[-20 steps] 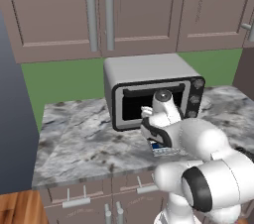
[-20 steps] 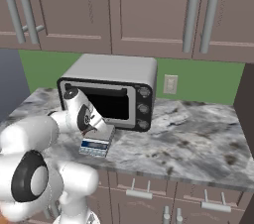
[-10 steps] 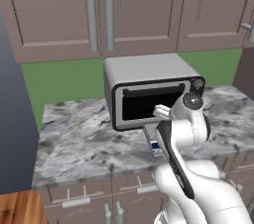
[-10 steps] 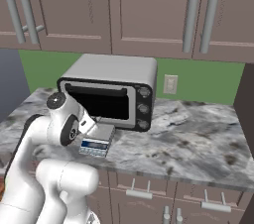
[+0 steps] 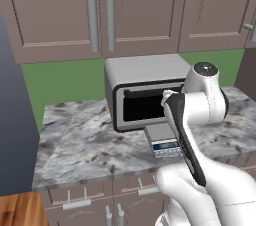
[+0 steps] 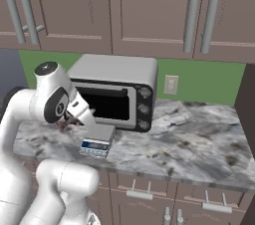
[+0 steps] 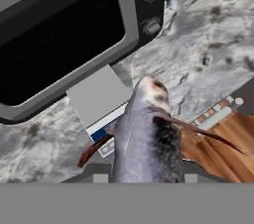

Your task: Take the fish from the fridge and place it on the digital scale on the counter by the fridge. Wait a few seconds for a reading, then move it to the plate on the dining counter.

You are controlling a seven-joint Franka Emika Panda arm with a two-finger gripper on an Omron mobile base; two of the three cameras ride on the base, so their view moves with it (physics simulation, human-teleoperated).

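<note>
Hand view is showing you the fish (image 7: 147, 139) rising from the bottom edge, with the digital scale (image 7: 99, 100) lying at about ten o'clock from it on the worktop (image 7: 213, 34), just in front of the toaster oven (image 7: 69, 25). You are holding the fish beside the scale, already lifted off it. Fetching, weighing and waiting look done; the plate is remaining. Your tool is clenching on the fish with fingers wide apart, its fingertips showing on either side of the body.
</note>
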